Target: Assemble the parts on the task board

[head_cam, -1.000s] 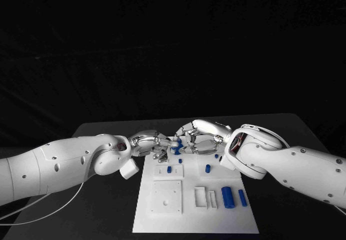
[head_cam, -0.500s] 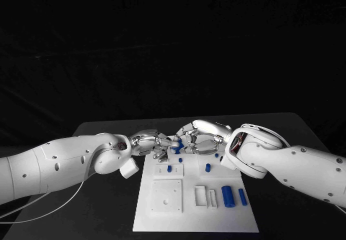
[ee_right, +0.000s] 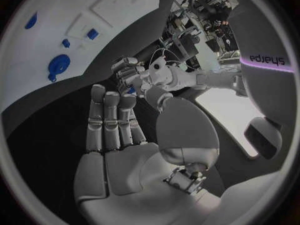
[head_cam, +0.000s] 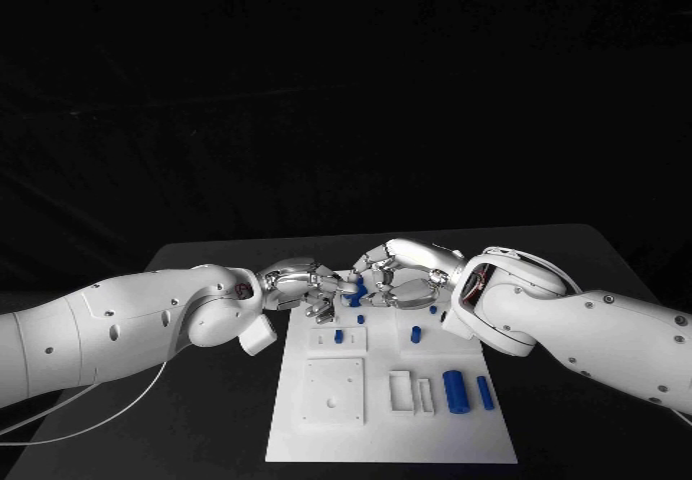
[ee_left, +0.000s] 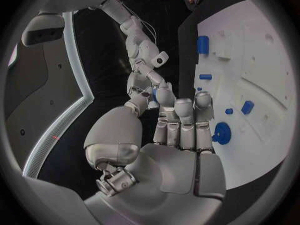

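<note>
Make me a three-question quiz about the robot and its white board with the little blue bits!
1. Where do the two hands meet?
A. over the board's far end
B. over its near end
C. off the table

2. What colour are the small parts?
A. red
B. blue
C. green

3. What is the left hand doing?
A. lying flat on the table
B. gripping the long cylinder
C. pinching a small part

Answers:
1 A: the left hand and right hand meet above the task board's far edge.
2 B: the long cylinder is blue.
3 C: a small blue part sits between its fingertips.
</note>
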Controlling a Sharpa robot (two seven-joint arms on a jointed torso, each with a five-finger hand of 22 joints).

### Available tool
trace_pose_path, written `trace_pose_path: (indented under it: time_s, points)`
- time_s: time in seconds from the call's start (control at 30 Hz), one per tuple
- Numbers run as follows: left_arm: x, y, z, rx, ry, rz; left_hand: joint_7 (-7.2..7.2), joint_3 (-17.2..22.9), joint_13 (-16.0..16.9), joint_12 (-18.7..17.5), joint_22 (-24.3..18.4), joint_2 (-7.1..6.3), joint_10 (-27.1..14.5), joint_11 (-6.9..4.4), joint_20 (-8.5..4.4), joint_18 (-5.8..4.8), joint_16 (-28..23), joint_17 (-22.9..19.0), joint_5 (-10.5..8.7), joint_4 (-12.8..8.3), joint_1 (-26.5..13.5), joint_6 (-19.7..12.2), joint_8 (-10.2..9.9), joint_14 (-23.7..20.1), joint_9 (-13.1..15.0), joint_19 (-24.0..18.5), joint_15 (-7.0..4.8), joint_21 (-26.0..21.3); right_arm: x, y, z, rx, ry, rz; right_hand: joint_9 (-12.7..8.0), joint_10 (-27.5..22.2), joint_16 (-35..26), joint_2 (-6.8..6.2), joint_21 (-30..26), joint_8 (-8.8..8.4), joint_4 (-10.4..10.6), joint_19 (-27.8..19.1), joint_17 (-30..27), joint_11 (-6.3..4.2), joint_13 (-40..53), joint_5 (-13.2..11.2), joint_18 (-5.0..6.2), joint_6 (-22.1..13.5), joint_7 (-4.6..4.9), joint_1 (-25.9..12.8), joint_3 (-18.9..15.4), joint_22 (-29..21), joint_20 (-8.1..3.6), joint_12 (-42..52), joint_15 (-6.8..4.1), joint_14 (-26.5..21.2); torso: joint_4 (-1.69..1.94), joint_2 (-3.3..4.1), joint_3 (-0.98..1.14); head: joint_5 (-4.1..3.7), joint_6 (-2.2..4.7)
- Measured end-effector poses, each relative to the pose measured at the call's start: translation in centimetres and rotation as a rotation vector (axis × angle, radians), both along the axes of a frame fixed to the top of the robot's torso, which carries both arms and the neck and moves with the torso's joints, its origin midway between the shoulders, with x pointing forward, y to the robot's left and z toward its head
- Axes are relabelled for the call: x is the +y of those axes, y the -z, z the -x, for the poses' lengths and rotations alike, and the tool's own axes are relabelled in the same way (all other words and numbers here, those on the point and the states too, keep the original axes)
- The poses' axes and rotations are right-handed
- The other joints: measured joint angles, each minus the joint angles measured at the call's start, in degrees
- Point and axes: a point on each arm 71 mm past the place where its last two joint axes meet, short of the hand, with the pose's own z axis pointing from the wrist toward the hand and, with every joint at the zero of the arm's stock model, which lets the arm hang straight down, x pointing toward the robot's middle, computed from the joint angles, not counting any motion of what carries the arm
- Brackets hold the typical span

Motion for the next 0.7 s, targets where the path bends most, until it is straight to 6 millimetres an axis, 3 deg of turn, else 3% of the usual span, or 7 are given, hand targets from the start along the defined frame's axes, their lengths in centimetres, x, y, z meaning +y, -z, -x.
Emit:
trace_pose_path:
  time_s: [0.7]
  points:
    - [0.05,0.18,0.1,0.001,0.002,-0.011,0.0,0.0,-0.01,0.0,0.04,0.14,0.1,0.11,0.0,0.0,0.0,-0.01,-0.03,0.0,0.15,0.0,-0.22,0.06,0.11,0.0,-0.06,0.0,-0.08,0.32,0.09,0.018,-0.004,0.017,0.14,0.09,0.0,0.23,0.42,0.22,-0.25,0.01,-0.02,0.07,0.05,0.0,0.0,0.01,-0.01,-0.23,0.07,0.01,0.01,-0.01,0.01,0.0,0.02,0.01,-0.05,-0.15,-0.18]
